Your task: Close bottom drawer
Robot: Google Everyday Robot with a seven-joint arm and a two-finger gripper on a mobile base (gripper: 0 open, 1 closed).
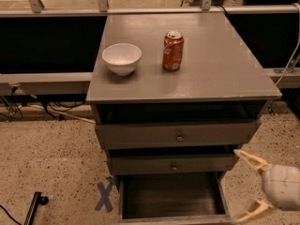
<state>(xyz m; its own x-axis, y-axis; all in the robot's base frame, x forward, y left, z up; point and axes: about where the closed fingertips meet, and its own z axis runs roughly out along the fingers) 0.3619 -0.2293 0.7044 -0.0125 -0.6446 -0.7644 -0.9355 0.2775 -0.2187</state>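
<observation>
Gripper [247, 186] hangs jaws spread off the cabinet [225, 69] front-right corner, beside the pulled-out bottom drawer [171, 197], probably lining up a push.

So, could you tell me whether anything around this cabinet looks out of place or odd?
Yes: the bottom drawer stands pulled well out, its dark inside exposed, while the middle drawer above sits further in. The gripper is at lower right beside it, fingers spread. The bowl and can on top stand upright.

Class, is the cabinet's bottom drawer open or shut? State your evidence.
Open: the bottom drawer is pulled out, dark inside showing. The hand, open, sits at its right.
</observation>
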